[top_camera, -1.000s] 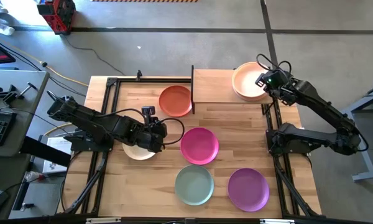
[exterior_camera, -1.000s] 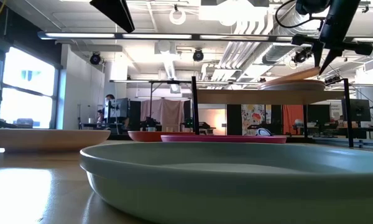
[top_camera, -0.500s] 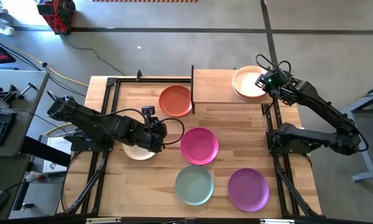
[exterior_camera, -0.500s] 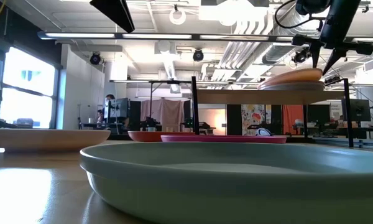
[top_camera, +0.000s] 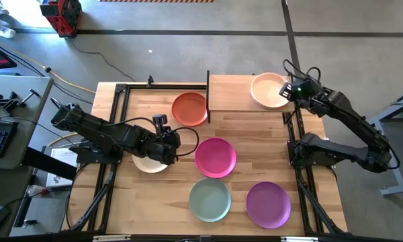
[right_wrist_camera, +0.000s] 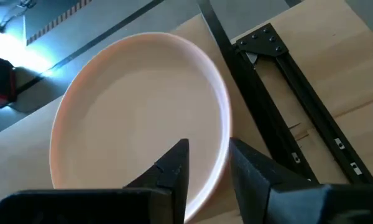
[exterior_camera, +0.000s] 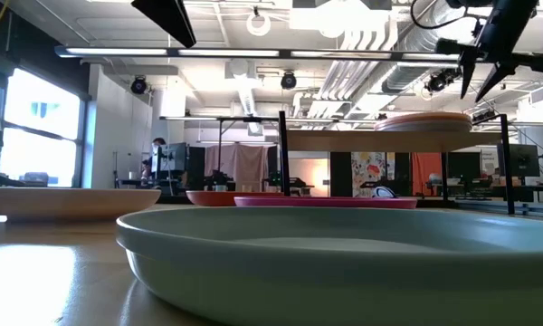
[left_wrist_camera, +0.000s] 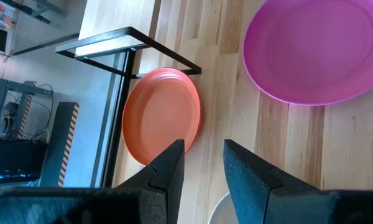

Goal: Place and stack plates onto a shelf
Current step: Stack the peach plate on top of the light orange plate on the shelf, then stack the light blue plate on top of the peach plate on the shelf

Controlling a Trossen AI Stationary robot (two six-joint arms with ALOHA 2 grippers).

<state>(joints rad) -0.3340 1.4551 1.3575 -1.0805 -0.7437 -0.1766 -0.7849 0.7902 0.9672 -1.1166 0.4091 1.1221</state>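
The peach plate [top_camera: 269,91] lies flat, hollow side up, on the shelf [top_camera: 232,93] near its right end. In the low view it sits level on the raised board [exterior_camera: 344,134] with another plate rim just under it — so a stack of at least two there, though the exact number cannot be told.

The right gripper [top_camera: 290,89] hangs over the right rim of that plate, its fingers [right_wrist_camera: 174,168] parted by a narrow gap and holding nothing; in the low view it [exterior_camera: 489,77] is clear above the stack.

On the tabletop [top_camera: 255,134] five plates lie singly, all flat and hollow up:
- one orange-red plate [top_camera: 189,108] at the back, just left of the shelf's black post [top_camera: 207,94]
- one magenta plate [top_camera: 215,156] in the middle
- one pale green plate [top_camera: 209,199] at the front edge
- one purple plate [top_camera: 268,204] near the front right corner
- one cream plate [top_camera: 148,163] toward the left edge, mostly hidden under the left arm

The left gripper [top_camera: 168,144] hovers over the cream plate — fingers [left_wrist_camera: 168,171] slightly apart, empty — with the magenta plate just beside it and the orange-red one ahead.
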